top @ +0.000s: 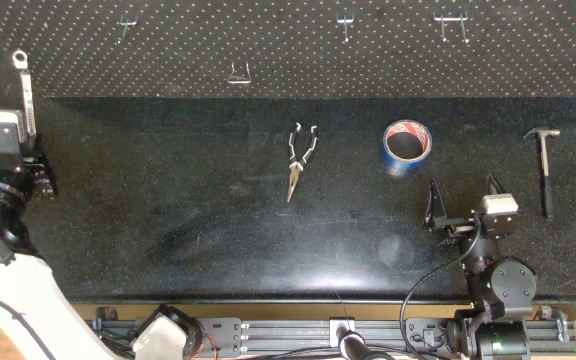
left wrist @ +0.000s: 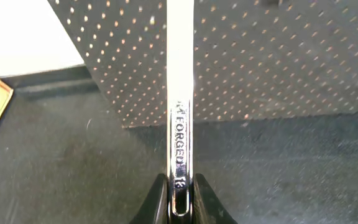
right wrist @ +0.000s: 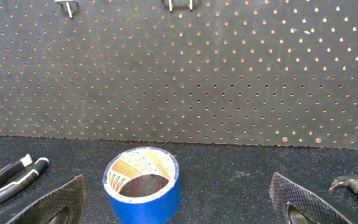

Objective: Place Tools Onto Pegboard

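Pointing at the pegboard, wrench extends from left gripper.

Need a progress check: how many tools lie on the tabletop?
3: pliers in the middle, blue tape roll right of them, hammer at the far right. A wrench is held in the left gripper instead.

dark speckled worktop, dark pegboard wall
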